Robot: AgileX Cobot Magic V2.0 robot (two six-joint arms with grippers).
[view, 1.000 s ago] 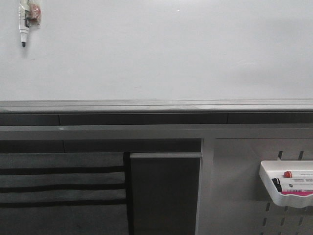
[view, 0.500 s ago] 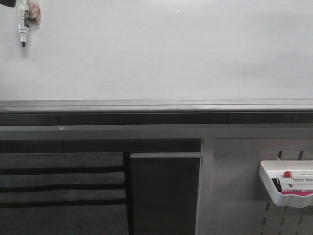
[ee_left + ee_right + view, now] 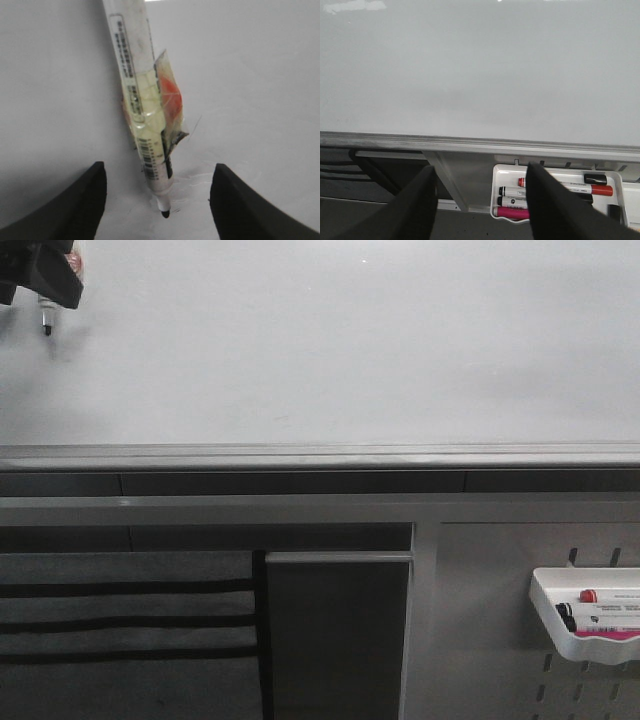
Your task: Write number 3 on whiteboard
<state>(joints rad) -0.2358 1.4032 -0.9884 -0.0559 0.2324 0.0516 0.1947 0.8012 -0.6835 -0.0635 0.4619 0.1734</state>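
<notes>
A: Whiteboard (image 3: 330, 340)?
B: Large, plain white, glossy, lying flat. Fills the upper half of the front view, grey metal rail along its bottom edge. Faint glare spots, otherwise clean surface.
A: Number 3?
B: No digit visible on the board in any view. Front view shows bare white; right wrist view shows the whiteboard (image 3: 480, 70) bare too; left wrist view shows only faint smudges on the whiteboard (image 3: 260, 75).

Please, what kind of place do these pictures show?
Probably a classroom, office or lab corner set up for writing: a large whiteboard with a grey rail, a marker lying on it, and a white tray of spare markers on a perforated panel.
</notes>
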